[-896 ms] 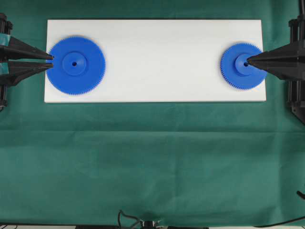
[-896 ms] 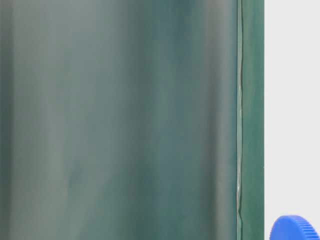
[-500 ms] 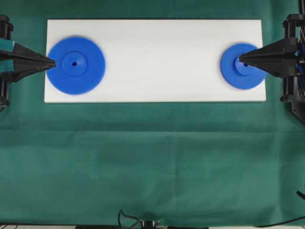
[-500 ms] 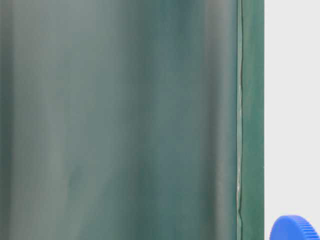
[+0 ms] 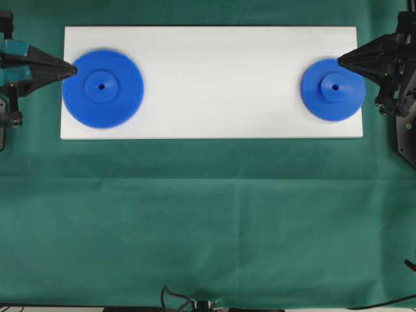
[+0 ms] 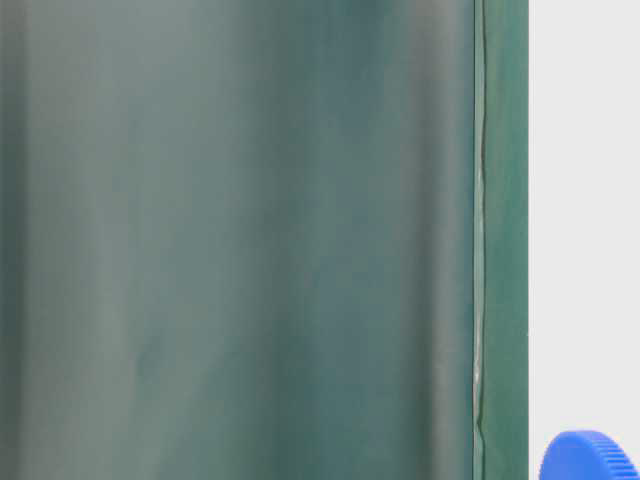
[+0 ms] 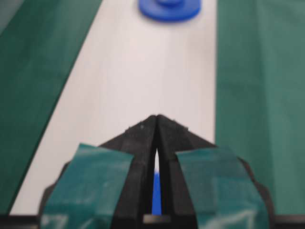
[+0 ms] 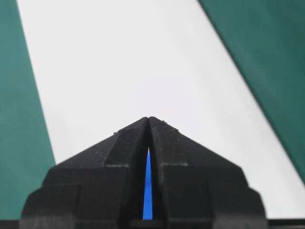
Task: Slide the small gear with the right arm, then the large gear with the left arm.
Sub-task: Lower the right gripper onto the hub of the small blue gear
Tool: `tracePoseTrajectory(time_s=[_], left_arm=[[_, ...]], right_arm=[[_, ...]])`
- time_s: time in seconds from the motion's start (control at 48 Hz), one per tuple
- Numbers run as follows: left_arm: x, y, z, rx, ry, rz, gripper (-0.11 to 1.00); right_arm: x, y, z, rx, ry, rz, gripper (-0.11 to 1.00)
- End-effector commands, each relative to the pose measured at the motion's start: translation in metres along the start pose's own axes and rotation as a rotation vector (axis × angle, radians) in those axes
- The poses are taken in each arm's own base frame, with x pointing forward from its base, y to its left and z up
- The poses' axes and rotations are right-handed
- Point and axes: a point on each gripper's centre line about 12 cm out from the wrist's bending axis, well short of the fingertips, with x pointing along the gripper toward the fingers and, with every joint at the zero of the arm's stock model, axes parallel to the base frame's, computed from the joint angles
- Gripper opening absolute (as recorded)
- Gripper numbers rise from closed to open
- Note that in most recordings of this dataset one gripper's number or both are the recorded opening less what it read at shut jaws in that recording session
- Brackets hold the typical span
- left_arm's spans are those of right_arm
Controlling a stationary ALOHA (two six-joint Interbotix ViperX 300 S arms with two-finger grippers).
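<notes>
On the white board [image 5: 208,81] the large gear [image 5: 103,88] lies flat at the left end and the small gear [image 5: 333,89] at the right end. My left gripper [image 5: 74,69], with teal patches, is shut, its tip over the large gear's far-left rim. My right gripper [image 5: 340,62] is shut, its tip over the small gear's far rim. In the left wrist view the left gripper [image 7: 156,117] points down the board at the small gear [image 7: 170,7]. In the right wrist view, blue shows through the slit of the right gripper [image 8: 149,119]. Whether either tip touches its gear I cannot tell.
Green cloth [image 5: 208,221] covers the table around the board. The rim of a blue gear [image 6: 590,456] shows in the table-level view against a white backdrop [image 6: 240,240]. Bare board stretches between the two gears.
The left gripper's fingers closed and its tip shifted toward the large gear's far rim. The right tip drew back off the small gear's hub to its far rim. Neither gear moved.
</notes>
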Motion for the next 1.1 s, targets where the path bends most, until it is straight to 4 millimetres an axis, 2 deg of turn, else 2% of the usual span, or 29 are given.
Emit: tracePoseTrajectory(time_s=[0.0, 0.521, 1.083], left_arm=[[0.001, 0.001, 0.003, -0.005, 0.005, 0.007, 0.0], [0.001, 0.001, 0.002, -0.005, 0.008, 0.007, 0.0], [0.001, 0.001, 0.002, -0.008, 0.011, 0.007, 0.0]], right_arm=[[0.002, 0.0, 0.002, 0.002, 0.021, -0.004, 0.53], [0.02, -0.007, -0.019, 0.007, 0.165, -0.049, 0.53], [0.055, -0.021, -0.049, 0.018, 0.326, -0.108, 0.53]])
